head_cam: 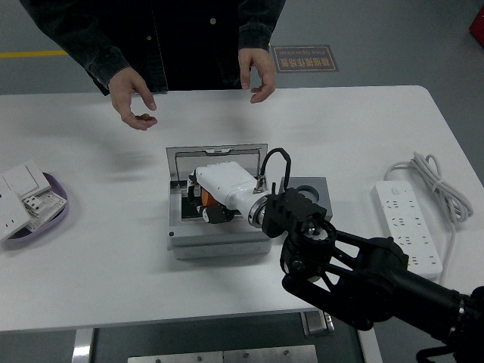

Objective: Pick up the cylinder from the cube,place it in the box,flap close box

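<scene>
Off to the left sits a purple dish [53, 198] piled with white switch plates [21, 198], well away from the work. At the far edge a person waits, both hands [134, 103] hovering open above the table, touching nothing. In the middle is the grey box [219, 240], its clear flap [215, 157] upright at the back so the mouth is free. The right hand [209, 198] is sunk inside, curled around the orange cylinder [206, 205], which looks low in the cavity; whether it touches bottom I can't tell. Just right of the box stands the grey cube [311, 189], its round socket empty. Farthest right lies a white power strip [408, 225].
</scene>
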Available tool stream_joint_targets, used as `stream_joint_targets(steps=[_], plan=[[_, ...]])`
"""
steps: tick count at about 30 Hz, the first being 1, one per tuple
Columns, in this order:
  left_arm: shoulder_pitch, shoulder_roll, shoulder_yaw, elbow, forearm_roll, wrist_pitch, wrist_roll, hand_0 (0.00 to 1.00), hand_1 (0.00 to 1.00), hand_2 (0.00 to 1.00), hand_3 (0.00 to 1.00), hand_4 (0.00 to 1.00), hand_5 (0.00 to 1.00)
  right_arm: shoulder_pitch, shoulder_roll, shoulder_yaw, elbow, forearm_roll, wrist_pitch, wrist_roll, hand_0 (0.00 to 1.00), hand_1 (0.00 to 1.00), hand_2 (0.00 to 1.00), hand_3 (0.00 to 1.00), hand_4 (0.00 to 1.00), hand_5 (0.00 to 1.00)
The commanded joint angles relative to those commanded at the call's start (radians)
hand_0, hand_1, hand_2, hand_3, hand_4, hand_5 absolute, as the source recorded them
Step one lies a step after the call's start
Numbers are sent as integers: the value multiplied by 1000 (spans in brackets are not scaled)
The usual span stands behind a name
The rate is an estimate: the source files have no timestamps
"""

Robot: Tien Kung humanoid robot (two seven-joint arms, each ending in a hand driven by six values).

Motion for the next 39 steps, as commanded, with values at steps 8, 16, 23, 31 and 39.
stream_joint_targets(steps=[8,16,23,31,39], plan=[[-1,0,3,0,-4,0,0,588,611,605,631,650,157,1,-3,-11,-12,7,-7,15,694,656,648,649,427,253],[-3,1,5,0,-6,1,-1,587,610,605,631,650,157,0,-3,-16,-25,2,-14,31,817,692,707,690,668,258],[-3,0,9,0,-9,1,-2,588,611,606,633,651,156,-6,-4,-18,-36,15,-30,51,824,691,707,696,694,255],[-2,-1,15,0,-15,1,-2,588,612,606,632,651,157,-29,-40,11,52,188,-106,134,828,688,702,698,725,264],[-2,0,14,0,-11,0,-1,587,610,606,633,652,159,15,-102,81,192,310,-147,165,807,664,672,665,737,281]])
